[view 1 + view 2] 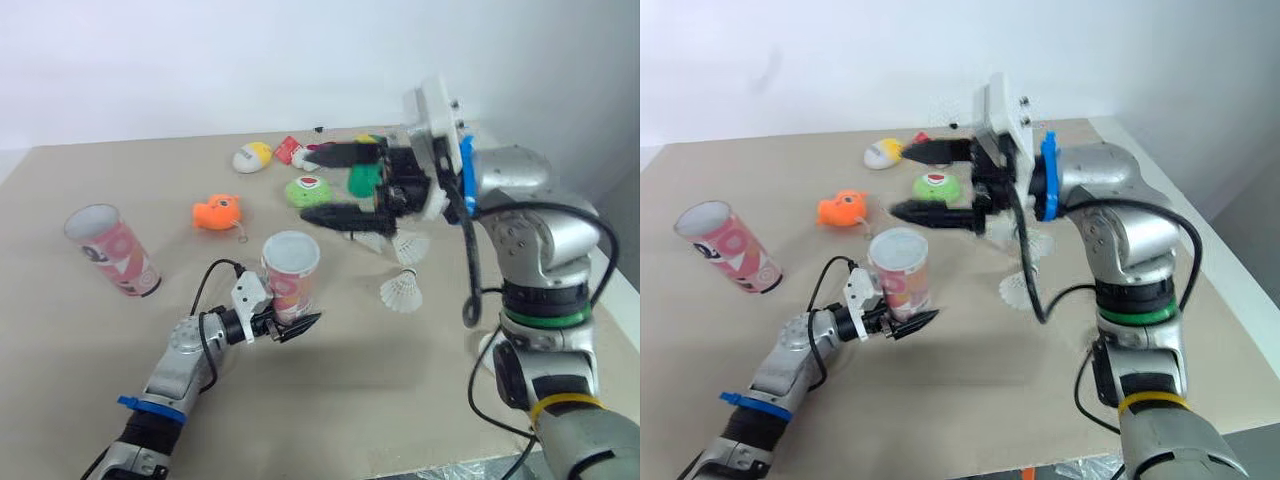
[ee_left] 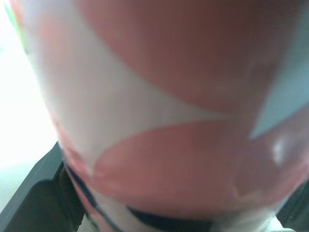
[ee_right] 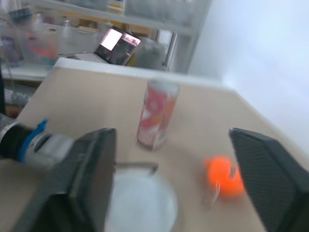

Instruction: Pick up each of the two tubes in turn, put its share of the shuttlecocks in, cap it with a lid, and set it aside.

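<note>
Pink tube (image 1: 291, 272) stands upright mid-tabletop (image 1: 400, 400). The left pincer (image 1: 290, 320) pinches its base, far finger hidden behind. The right pincer (image 1: 306, 186) hovers above, spread and empty, half-covering one shuttlecock (image 1: 409, 246). A second tube (image 1: 112, 250) stands well apart.

I am working over a pale beige table (image 1: 400, 420) with a matte top, and a plain white wall (image 1: 200, 70) rises behind its far edge. Past the table's right-hand edge I can see a strip of grey floor (image 1: 1252, 225). The light is soft and even across the tabletop. Through the right wrist camera I look across the table to another side of the room. There stands metal shelving (image 3: 159, 19) stacked with clear storage boxes (contents too blurred to tell), with an open laptop (image 3: 117, 44), screen glowing, at its foot.
</note>
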